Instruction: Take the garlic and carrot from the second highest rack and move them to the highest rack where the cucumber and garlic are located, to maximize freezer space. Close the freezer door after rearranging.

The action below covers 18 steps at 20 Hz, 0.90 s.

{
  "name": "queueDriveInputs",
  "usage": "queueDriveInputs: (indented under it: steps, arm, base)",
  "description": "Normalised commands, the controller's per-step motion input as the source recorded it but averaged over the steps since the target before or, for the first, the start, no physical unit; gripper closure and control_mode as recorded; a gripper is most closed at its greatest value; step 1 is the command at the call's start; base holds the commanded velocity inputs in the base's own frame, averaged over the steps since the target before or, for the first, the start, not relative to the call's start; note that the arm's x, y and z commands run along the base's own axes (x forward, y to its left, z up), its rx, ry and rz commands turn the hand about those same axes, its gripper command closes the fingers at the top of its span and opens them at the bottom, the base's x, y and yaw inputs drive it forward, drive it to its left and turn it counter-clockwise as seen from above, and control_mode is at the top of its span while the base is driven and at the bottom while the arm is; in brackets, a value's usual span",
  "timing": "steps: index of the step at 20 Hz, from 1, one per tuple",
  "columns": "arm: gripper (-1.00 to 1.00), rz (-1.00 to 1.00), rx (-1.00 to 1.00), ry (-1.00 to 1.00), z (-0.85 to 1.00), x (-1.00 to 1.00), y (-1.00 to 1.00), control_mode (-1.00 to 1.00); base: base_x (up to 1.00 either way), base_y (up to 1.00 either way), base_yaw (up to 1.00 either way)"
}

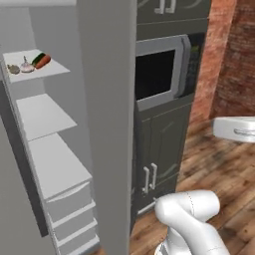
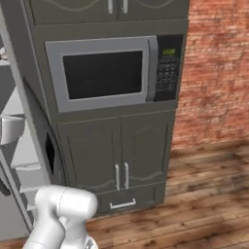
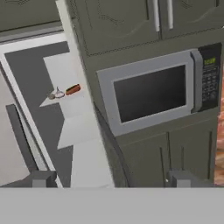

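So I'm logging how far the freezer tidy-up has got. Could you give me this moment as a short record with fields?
freezer door: open; its edge stands between the shelves and the microwave
highest rack: holds two garlic pieces, the cucumber and the carrot, bunched together
second highest rack: bare
gripper: fingertips apart, nothing between them, back from the shelves
still to do: close the door

Carrot, cucumber and garlic together on the highest rack, freezer open
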Motion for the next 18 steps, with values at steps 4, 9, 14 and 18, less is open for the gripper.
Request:
queueDriveInputs:
  steps: [4, 9, 14, 18]
  arm:
    - [-1.00, 0.00, 0.00, 0.00, 0.00, 0.00, 0.00, 1.00]
    - [-1.00, 0.00, 0.00, 0.00, 0.00, 0.00, 0.00, 1.00]
    - [-1.00, 0.00, 0.00, 0.00, 0.00, 0.00, 0.00, 1.00]
    - [-1.00, 0.00, 0.00, 0.00, 0.00, 0.00, 0.00, 1.00]
  base:
    - [0.31, -0.85, 0.11]
    - [0.60, -0.54, 0.38]
    - [0.66, -0.26, 0.64]
    - [0.59, -0.38, 0.58]
